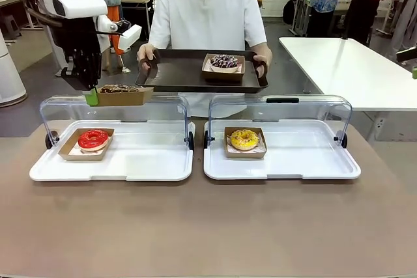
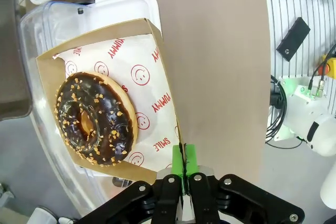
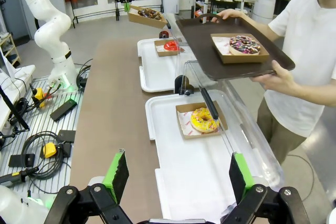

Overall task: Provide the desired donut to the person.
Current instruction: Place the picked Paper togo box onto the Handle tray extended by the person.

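- The right claw (image 3: 178, 174) hung spread and empty at the right end of the surface (image 3: 115, 108)
- The left claw (image 1: 91, 96) pinched the thin card rim of a paper-lined box (image 1: 124, 97) holding the glossy, nut-flecked chocolate donut (image 1: 120, 88), aloft over the left clear case (image 1: 163, 115)
- The person's flat dark tray (image 1: 176, 73) lay just right of the box and slightly farther, long axis left to right

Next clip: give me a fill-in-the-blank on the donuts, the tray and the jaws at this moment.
The left jaws are shut on the box of a donut iced in ___.
The case with the red donut is on the robot's ___.
The person holds a tray carrying ___ boxed donut.
The right jaws stand ___.
Missing: chocolate; left; one; open.
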{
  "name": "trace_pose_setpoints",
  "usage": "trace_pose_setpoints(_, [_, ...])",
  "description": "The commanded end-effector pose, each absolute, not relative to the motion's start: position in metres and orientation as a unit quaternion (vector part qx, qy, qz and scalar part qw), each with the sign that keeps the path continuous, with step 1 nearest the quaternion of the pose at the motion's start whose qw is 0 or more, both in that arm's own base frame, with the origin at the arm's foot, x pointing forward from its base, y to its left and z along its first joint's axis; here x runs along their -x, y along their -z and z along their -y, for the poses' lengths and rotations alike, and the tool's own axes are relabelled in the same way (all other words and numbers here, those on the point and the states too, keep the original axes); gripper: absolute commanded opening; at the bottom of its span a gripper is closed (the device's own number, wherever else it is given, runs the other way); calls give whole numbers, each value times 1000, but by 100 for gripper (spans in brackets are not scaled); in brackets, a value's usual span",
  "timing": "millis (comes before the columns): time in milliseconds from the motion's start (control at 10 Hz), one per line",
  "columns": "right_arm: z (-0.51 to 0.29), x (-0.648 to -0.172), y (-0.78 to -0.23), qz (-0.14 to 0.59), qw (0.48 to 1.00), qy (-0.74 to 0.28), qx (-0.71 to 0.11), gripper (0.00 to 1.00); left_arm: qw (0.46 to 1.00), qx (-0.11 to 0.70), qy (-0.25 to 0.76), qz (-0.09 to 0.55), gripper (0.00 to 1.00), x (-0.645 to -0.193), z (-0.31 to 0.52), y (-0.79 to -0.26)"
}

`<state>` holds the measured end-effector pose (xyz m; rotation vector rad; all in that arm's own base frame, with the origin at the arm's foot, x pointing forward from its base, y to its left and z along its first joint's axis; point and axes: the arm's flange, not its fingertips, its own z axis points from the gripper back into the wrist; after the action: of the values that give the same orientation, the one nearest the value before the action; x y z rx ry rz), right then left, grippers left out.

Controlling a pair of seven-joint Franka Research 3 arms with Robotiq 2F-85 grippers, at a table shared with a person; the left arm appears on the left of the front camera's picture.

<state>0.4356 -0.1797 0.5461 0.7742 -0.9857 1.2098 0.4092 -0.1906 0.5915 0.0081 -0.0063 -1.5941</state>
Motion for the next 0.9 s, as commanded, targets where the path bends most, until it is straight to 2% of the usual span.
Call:
trace_pose_setpoints(0, [179,-437,-547,443,639,-527,-343,100,703,-11,711,11,0,-409,192,-594])
trace_pose_setpoints(500, [179,-437,-547,443,639,-527,-343,100,699,-4,715,3,1,-409,191,-591])
trace_pose_setpoints(800, [179,-437,-547,443,639,-527,-343,100,704,-63,704,70,1,-397,208,-657])
